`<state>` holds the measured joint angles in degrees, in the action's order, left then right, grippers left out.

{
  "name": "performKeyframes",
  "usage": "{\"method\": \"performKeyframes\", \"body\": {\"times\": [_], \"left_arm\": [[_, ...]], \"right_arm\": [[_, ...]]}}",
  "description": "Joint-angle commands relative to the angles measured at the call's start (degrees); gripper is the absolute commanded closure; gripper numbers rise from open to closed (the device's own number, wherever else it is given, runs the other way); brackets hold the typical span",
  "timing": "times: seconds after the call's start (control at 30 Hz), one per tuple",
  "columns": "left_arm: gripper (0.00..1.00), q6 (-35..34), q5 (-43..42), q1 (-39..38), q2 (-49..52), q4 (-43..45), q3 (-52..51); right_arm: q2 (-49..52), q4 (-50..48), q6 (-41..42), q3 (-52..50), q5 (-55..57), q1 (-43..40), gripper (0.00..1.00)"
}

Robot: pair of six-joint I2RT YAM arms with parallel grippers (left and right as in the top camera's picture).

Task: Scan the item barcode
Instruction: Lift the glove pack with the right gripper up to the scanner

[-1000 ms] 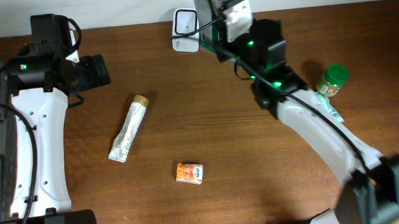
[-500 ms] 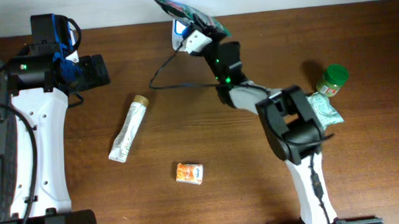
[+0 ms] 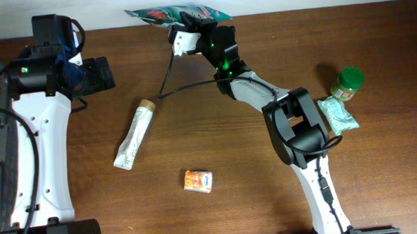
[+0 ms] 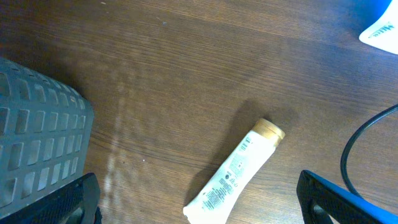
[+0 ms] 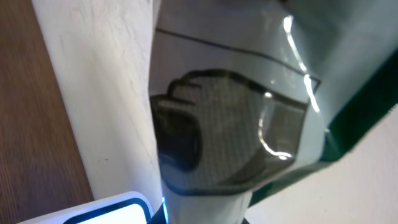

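Overhead, we've got the right gripper (image 3: 192, 20) clamped on the green packet (image 3: 154, 13), and the left gripper (image 3: 97, 74) spread wide apart.

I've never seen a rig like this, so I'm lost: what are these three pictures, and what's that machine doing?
These are two robot arms at a wooden table. One picture looks down from above; the other two come from cameras on the wrists. The right gripper is shut on a shiny green pouch at the table's far edge. The left gripper is open and empty. On the table lie a tube, an orange packet, a green-lidded jar and a pale packet.
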<state>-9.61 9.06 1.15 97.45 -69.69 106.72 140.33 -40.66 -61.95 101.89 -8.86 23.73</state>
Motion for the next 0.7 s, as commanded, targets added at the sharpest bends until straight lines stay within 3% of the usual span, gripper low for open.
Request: {"method": "performKeyframes", "body": {"times": [0.0,0.23,0.53,0.57,0.67], "left_arm": [[0.01,0.28,0.42,0.20,0.09,-0.07,0.04],[0.01,0.28,0.42,0.20,0.09,-0.07,0.04],[0.01,0.28,0.42,0.20,0.09,-0.07,0.04],[0.01,0.28,0.42,0.20,0.09,-0.07,0.04],[0.01,0.28,0.42,0.20,0.09,-0.07,0.04]], "right_arm": [[0.57,-0.15,-1.07,1.20,-2.21,0.92,0.96],[0.50,1.46,0.26,1.20,-2.78,1.05,0.96],[-6.82,1.81,39.17,1.20,-0.81,-1.42,0.96],[-9.53,3.85,44.92,1.20,-0.83,-2.45,0.96],[-15.65,12.61,51.95,1.20,-1.09,-4.22,0.96]]}}
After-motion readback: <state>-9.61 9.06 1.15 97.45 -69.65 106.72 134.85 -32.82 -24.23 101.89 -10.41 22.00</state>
